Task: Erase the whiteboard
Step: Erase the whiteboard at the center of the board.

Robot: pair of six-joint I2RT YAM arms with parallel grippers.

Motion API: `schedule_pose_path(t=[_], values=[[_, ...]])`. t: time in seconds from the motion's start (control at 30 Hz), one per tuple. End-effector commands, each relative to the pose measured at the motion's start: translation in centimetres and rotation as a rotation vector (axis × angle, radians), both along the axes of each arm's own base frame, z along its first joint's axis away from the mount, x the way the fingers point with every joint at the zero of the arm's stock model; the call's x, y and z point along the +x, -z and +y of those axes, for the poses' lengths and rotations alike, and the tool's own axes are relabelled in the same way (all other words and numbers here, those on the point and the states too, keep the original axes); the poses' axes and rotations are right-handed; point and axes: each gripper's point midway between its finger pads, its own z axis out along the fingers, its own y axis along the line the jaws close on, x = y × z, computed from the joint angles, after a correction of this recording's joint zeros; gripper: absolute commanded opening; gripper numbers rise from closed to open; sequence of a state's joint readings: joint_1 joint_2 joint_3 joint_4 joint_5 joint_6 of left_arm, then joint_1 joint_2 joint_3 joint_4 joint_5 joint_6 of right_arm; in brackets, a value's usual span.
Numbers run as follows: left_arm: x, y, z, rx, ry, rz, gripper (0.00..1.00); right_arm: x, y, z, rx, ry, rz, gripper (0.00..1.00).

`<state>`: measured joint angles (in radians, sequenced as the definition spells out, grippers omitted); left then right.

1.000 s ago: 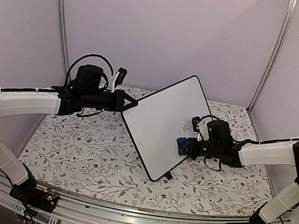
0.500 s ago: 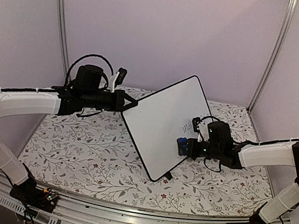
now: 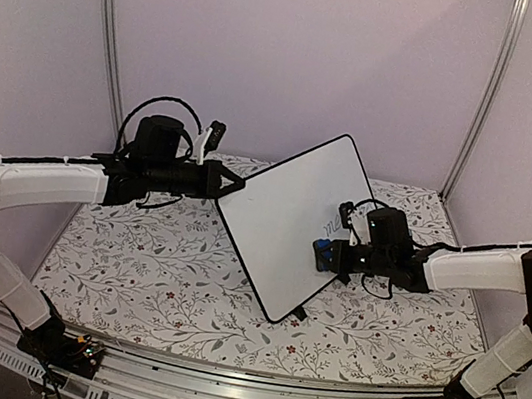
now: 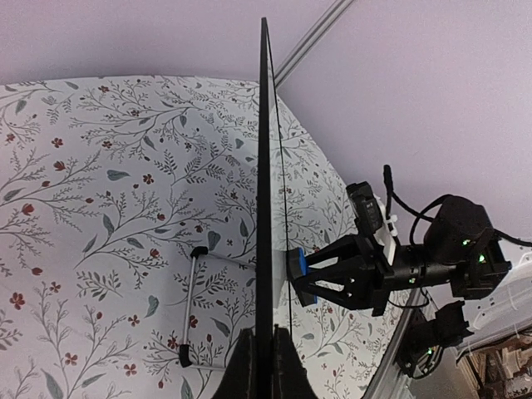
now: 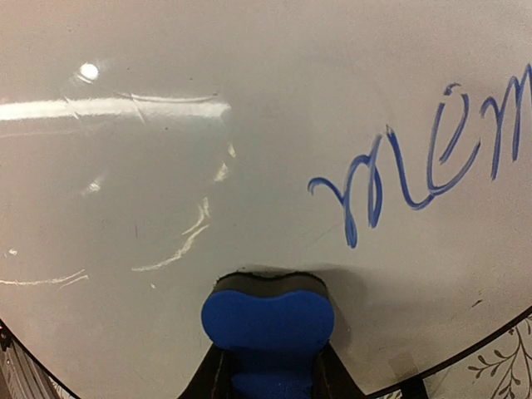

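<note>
The whiteboard (image 3: 288, 218) stands on edge, tilted — its long side rising away from the left fingers (image 3: 231, 185) clenched on its corner; its written face meets the blue eraser (image 3: 321, 253) grasped by the right fingers (image 3: 334, 259).

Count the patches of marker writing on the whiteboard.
1: blue cursive writing sits near the whiteboard's right edge, close beside the blue eraser held by the right tool. The rest of the face looks clean; the tool may hide more.
</note>
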<state>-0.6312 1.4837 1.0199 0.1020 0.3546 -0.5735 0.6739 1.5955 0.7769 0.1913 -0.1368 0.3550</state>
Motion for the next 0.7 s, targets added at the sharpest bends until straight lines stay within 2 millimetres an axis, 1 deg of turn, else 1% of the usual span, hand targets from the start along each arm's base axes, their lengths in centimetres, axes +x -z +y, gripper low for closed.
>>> schedule_pose_path(t=[0.0, 0.1, 0.17, 0.23, 0.47, 0.67], values=[[-2.0, -0.4, -1.5, 0.0, 0.1, -0.038, 0.0, -0.6, 2.1, -0.2, -0.019, -0.01, 0.041, 0.16], [-1.9, -0.4, -1.5, 0.001, 0.098, -0.039, 0.0, -1.2, 2.9, -0.4, -0.014, -0.011, 0.063, 0.16], [-1.9, -0.3, -1.6, 0.003, 0.1, -0.039, 0.0, -1.2, 2.8, -0.3, -0.008, -0.011, 0.064, 0.16], [-2.0, -0.3, -1.6, 0.002, 0.106, -0.037, 0.0, -1.1, 2.4, 0.0, 0.002, -0.016, 0.06, 0.16], [-2.0, -1.2, -1.4, 0.005, 0.1, -0.072, 0.0, 0.2, 0.6, 1.0, 0.02, -0.027, 0.017, 0.16], [-1.9, -0.9, -1.5, 0.014, 0.111, -0.083, 0.0, 0.3, 0.1, 1.3, 0.025, -0.04, 0.007, 0.16]])
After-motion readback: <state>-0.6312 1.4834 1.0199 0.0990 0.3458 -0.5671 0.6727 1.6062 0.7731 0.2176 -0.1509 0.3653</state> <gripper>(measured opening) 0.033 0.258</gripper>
